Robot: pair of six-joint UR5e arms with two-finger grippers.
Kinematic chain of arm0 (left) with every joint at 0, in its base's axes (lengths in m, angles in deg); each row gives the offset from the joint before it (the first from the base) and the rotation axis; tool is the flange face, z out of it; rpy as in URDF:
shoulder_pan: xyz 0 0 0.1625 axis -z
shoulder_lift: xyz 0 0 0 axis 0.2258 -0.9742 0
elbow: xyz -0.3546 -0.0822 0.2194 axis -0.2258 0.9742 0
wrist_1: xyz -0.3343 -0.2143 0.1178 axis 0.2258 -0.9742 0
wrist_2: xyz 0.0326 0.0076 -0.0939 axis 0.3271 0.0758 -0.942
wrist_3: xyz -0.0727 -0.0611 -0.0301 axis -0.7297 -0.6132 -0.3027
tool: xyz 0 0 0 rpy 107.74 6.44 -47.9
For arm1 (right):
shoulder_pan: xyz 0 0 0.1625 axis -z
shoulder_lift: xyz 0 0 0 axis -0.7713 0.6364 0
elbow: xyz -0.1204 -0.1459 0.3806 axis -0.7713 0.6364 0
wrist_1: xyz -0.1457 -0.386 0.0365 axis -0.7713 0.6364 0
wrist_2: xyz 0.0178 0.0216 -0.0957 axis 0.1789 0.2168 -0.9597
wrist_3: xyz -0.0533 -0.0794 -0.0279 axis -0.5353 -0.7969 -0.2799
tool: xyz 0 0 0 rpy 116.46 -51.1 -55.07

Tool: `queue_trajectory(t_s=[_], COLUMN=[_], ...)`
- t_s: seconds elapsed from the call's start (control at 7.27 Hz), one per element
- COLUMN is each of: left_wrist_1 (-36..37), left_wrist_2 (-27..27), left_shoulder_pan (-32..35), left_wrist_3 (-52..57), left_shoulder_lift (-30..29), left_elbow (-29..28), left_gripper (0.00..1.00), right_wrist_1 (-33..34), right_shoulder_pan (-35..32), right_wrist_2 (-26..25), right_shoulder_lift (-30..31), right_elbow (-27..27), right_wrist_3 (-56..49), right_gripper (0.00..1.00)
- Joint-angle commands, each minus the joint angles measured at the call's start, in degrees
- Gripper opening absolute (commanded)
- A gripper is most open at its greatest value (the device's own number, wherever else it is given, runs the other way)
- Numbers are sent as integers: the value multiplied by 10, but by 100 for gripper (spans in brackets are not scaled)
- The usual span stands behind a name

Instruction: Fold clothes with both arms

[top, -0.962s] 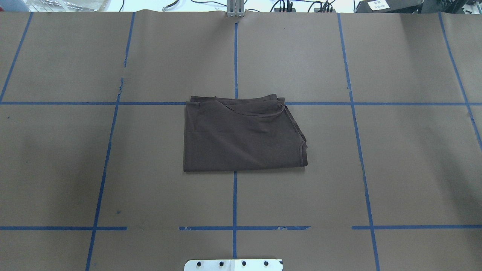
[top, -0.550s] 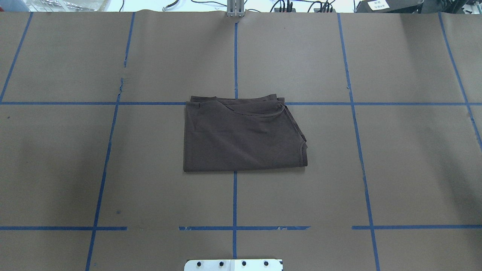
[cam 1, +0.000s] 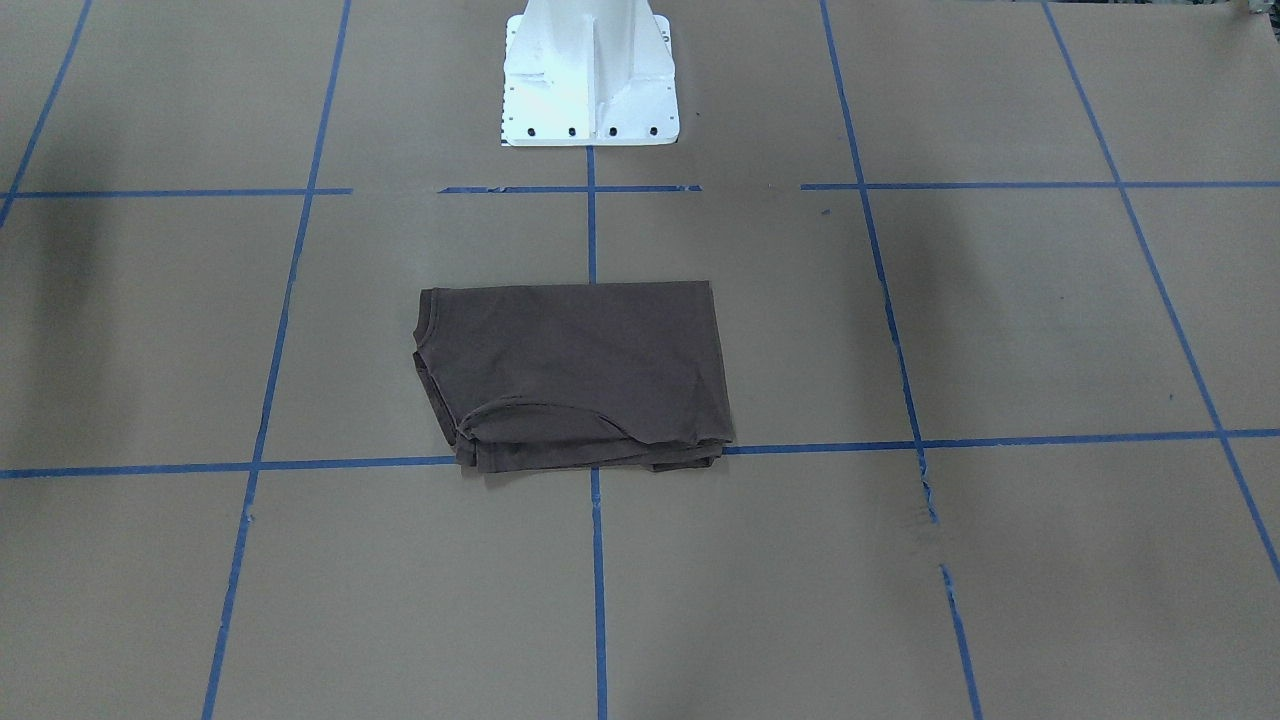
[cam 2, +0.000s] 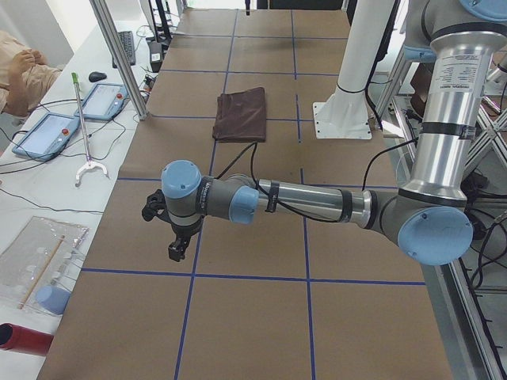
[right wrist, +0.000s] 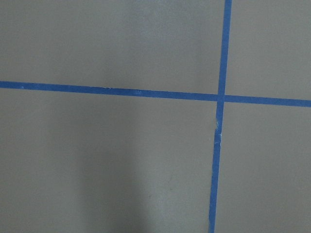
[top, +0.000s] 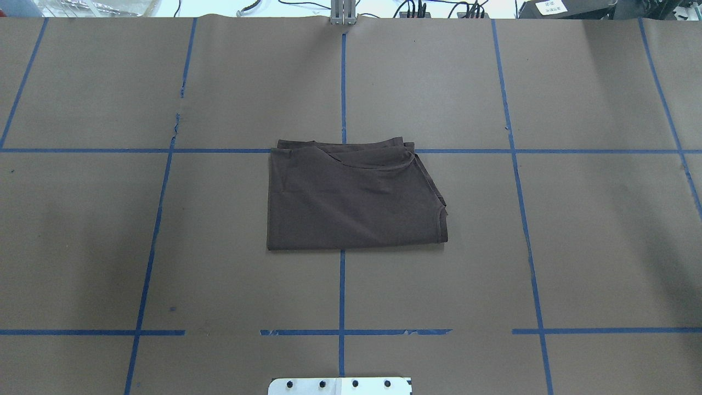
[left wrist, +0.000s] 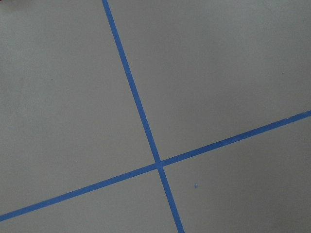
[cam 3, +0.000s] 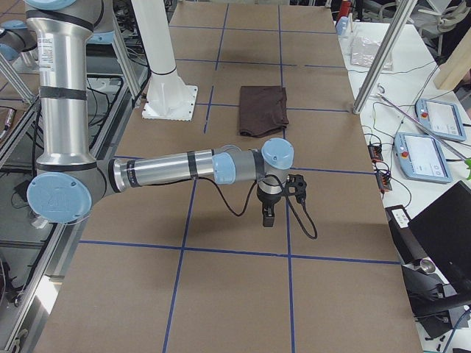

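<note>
Taped table (top: 603,247), folded T-shirt (top: 356,200) central, left gripper (cam 2: 176,252), right gripper (cam 3: 268,218) well apart.

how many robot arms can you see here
2. The left arm stretches over bare table at the left end; the right arm does likewise at the right end.

A robotics lab: left arm (cam 2: 309,202) and right arm (cam 3: 162,170) over a paper-covered table (top: 247,82) gridded in blue tape (top: 341,291), teach pendants (cam 2: 101,101) on a bench (cam 2: 36,198) along its edge.

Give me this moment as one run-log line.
T-shirt: folded, lying flat | left gripper: clear of T-shirt, state unclear | right gripper: clear of T-shirt, state unclear
</note>
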Motion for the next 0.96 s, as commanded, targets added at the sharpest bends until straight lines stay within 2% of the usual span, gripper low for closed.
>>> queue_trajectory(t_s=[0.0,0.14,0.82], left_wrist_1=[24,20,20], left_wrist_2=[-65,-61,-62], left_shoulder_pan=[1,-3,-4], left_wrist_3=[-52,-135,-138], left_shoulder_lift=[2,6,5], left_elbow=[11,25,39], left_gripper=[100,100,100], right_wrist_1=[-2,-2,-3], right_shoulder_pan=[-1,-1,-10], right_wrist_2=[24,22,17], right_shoulder_lift=[-3,-3,-11], right_elbow=[16,17,7], right_wrist_3=[-5,-5,-8], right_gripper=[100,100,100])
